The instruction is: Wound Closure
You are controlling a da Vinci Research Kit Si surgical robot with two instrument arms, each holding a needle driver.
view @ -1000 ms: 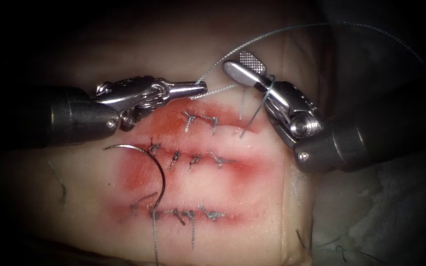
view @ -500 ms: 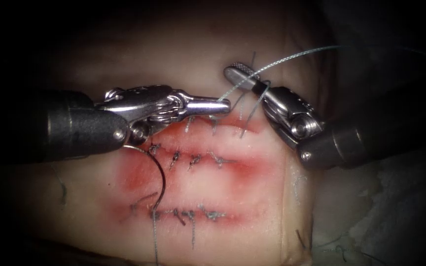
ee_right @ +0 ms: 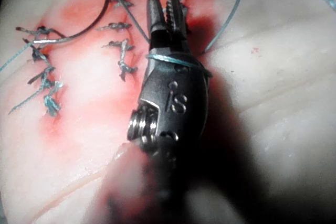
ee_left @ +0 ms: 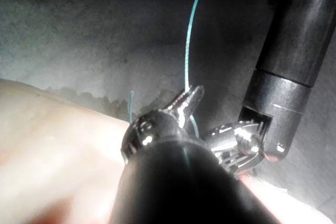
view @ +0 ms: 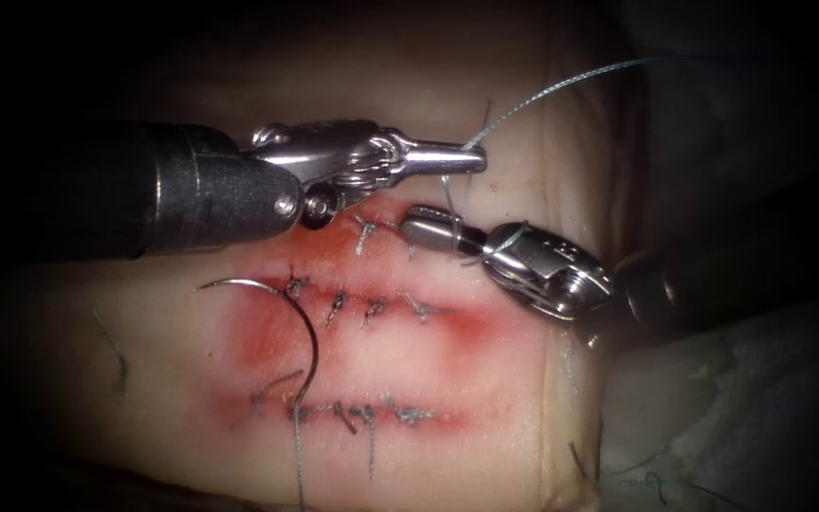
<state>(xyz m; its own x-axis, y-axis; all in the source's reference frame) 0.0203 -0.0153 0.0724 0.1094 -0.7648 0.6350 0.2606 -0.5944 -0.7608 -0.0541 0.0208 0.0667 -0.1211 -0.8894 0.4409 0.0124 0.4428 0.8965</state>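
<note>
I note a pale tissue block under dark surrounds, with grey cloth past its right edge. It carries three stitched cuts, each ringed by red fluid. No containers in my field.

Left tool: jaws pressed together, pinching the thread at the tip, above the top cut. From the pinch the thread arcs up and right, out over the tissue's right edge.

Right tool: lying low over the right end of the top cut, just under the left tool. A loop of thread sits around it behind the jaws. In the right wrist view the jaws stand slightly apart with nothing between them.

Needle: held by neither tool, lying on the tissue left of the middle cut, curving down to the bottom cut. I cannot tell whether its lower end enters the tissue.

Room: the tools nearly touch; bare tissue lies open above the left tool.
</note>
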